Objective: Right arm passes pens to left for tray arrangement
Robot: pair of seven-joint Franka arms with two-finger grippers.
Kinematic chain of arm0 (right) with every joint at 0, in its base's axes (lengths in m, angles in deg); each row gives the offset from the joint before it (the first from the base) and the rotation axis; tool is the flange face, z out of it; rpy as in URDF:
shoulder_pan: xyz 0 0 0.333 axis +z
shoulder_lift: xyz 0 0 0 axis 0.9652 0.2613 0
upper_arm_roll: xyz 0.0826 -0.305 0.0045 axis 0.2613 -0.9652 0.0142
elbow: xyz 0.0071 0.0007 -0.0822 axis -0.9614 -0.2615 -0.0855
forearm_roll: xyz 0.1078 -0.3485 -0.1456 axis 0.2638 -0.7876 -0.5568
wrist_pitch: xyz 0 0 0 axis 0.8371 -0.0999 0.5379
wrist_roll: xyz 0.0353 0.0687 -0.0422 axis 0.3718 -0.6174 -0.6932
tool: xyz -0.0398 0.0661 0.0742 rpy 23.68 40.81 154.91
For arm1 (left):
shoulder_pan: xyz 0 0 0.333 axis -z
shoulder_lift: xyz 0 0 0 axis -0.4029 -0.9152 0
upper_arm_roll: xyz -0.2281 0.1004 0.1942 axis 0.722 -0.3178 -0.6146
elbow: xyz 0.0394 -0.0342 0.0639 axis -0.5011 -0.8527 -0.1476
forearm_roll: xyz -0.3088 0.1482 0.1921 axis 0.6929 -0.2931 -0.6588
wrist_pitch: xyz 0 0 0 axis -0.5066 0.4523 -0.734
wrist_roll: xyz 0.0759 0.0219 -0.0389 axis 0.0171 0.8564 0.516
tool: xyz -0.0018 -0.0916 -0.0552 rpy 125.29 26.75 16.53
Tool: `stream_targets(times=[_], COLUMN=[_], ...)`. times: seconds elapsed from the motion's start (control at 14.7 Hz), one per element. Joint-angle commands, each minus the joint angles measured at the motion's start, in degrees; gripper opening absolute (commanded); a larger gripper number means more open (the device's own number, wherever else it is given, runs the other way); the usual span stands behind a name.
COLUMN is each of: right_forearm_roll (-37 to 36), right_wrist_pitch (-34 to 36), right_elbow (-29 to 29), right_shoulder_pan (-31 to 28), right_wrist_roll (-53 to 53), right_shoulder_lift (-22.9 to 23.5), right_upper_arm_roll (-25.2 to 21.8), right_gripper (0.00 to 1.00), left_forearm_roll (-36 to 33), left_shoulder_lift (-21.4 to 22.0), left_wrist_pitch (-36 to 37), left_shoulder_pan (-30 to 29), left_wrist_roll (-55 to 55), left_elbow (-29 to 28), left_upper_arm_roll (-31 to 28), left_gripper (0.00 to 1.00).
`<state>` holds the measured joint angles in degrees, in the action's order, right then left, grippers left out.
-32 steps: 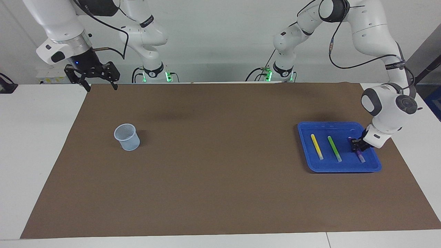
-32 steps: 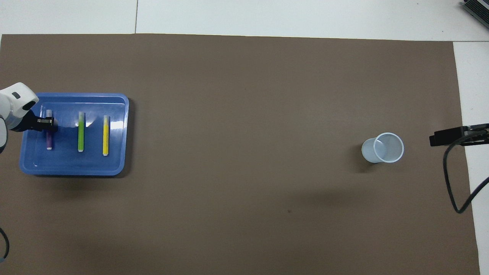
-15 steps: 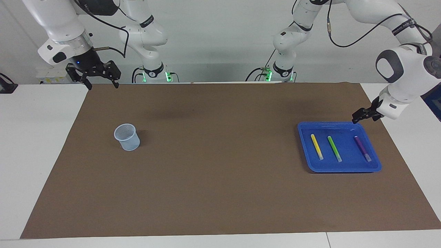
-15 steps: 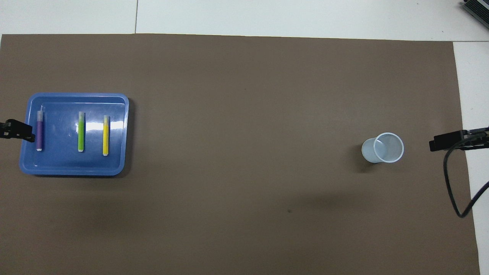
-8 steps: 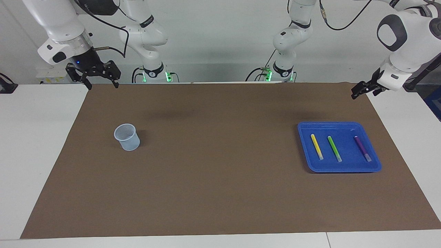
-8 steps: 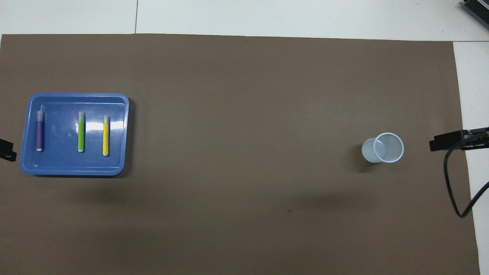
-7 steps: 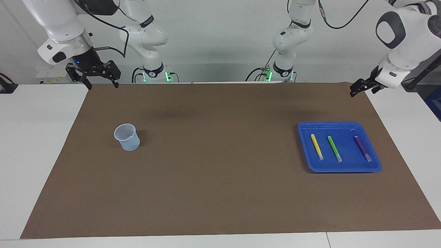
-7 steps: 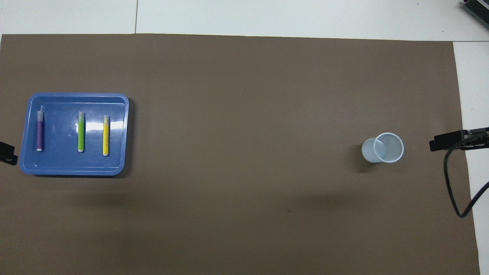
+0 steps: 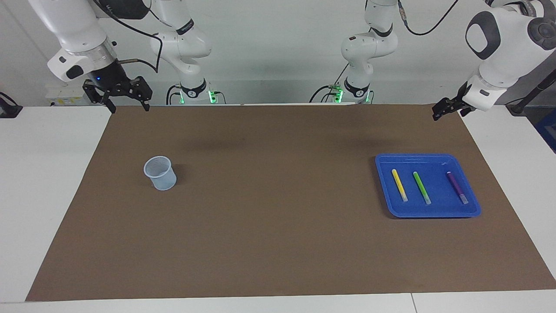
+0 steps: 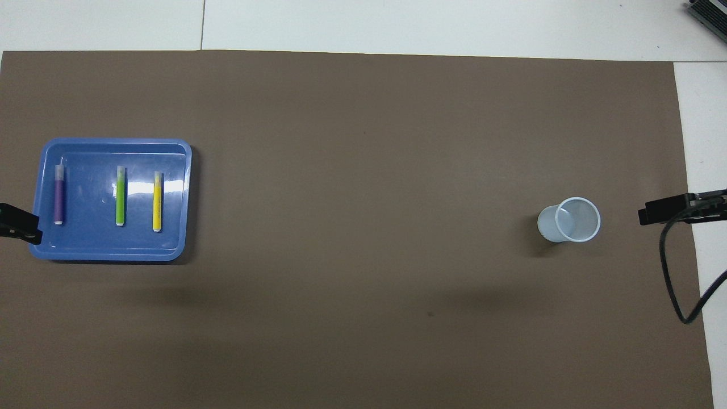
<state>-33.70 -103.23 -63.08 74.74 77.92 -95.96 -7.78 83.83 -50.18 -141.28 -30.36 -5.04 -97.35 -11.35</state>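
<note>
The blue tray (image 9: 434, 209) (image 10: 91, 241) lies on the brown mat toward the left arm's end of the table. Three pens lie side by side in it, apart from each other: yellow (image 9: 399, 185) (image 10: 157, 201), green (image 9: 421, 188) (image 10: 120, 196) and purple (image 9: 457, 187) (image 10: 58, 194). My left gripper (image 9: 439, 112) (image 10: 20, 224) hangs open and empty in the air over the mat's edge beside the tray, touching nothing. My right gripper (image 9: 129, 108) (image 10: 659, 211), with its blue light on, waits open and empty over the mat's corner at the right arm's end.
A small translucent pale-blue cup (image 9: 160, 173) (image 10: 571, 220) stands upright on the mat toward the right arm's end. A black cable (image 10: 676, 267) hangs from the right arm. The brown mat (image 9: 278, 195) covers most of the white table.
My left gripper was down on the purple pen in the tray; it has let go, risen and drawn back over the mat's edge. The right arm has stayed still.
</note>
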Motion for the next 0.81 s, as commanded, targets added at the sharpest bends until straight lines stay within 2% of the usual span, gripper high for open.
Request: stream_targets(times=[0.0, 0.27, 0.48, 0.75], right_forearm_roll=[-0.3, -0.8, -0.8, -0.8], right_wrist_pitch=[1.7, 1.7, 1.8, 1.8], right_elbow=[1.5, 1.5, 1.5, 1.5], right_shoulder_pan=[0.5, 0.5, 0.5, 0.5], right_wrist_roll=[-1.2, -1.3, -1.4, -1.4], right_shoulder_lift=[0.8, 0.8, 0.7, 0.7], right_upper_arm_roll=[-0.5, -0.5, -0.5, -0.5], right_gripper=[1.0, 1.0, 1.0, 1.0], left_forearm_roll=[2.2, 2.2, 3.9, 4.6], left_shoulder_lift=[-0.4, -1.7, -3.5, -3.0], left_wrist_pitch=[-1.2, -3.0, -3.2, -2.2], left_shoulder_pan=[6.7, 7.5, 8.7, 8.7], left_wrist_roll=[2.0, 1.9, 1.9, 1.9], left_elbow=[0.6, 1.1, 4.3, 4.8], left_upper_arm_roll=[-5.5, -6.0, -7.5, -8.0], left_gripper=[1.0, 1.0, 1.0, 1.0])
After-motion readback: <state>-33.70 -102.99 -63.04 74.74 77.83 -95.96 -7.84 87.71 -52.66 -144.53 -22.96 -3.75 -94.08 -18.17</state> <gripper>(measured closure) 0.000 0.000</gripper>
